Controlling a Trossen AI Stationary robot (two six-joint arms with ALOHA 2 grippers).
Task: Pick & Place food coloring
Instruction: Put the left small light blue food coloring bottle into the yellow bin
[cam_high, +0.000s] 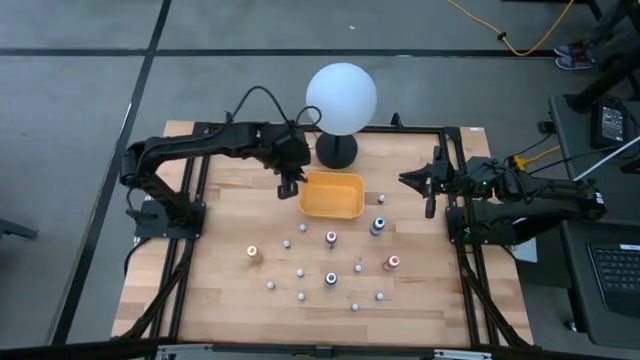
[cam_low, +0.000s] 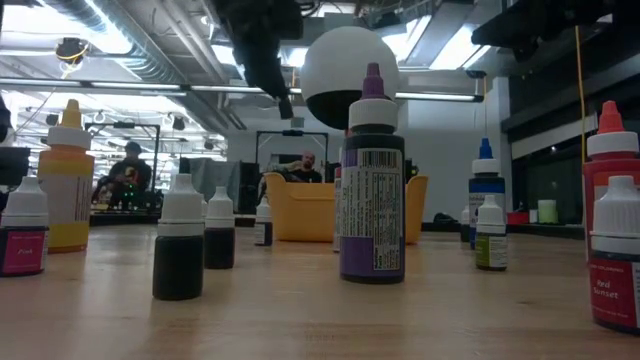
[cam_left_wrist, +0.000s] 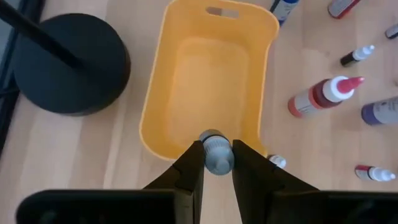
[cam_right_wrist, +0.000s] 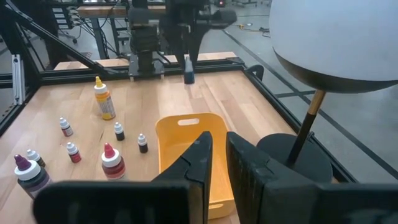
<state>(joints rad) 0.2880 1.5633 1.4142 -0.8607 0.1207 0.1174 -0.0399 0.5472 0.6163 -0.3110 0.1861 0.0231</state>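
Observation:
A small food coloring bottle with a grey cap (cam_left_wrist: 216, 153) sits between the fingers of my left gripper (cam_high: 288, 186), which is shut on it. It hangs in the air by the left rim of the yellow-orange tray (cam_high: 332, 196). The low view shows this gripper (cam_low: 278, 88) high above the table. Several more food coloring bottles stand upright on the wood, among them an orange-topped one (cam_high: 253, 252), a pink-topped one (cam_high: 331, 238) and a red-topped one (cam_high: 392, 263). My right gripper (cam_high: 412, 181) waits slightly open, raised at the table's right side. My left gripper pinches the small bottle at its grey cap end (cam_left_wrist: 216, 163) between its two fingertips. The fingers slant down from the table's left. The bottle (cam_right_wrist: 188, 74) hangs below them, roughly upright and lifted clear of table and tray.
A white globe (cam_high: 341, 95) on a black base (cam_high: 337, 150) stands just behind the tray. Tiny whitish bottles (cam_high: 300, 272) are scattered over the table's near half. A black frame (cam_high: 452, 128) runs along the table's edges. People sit in the room beyond.

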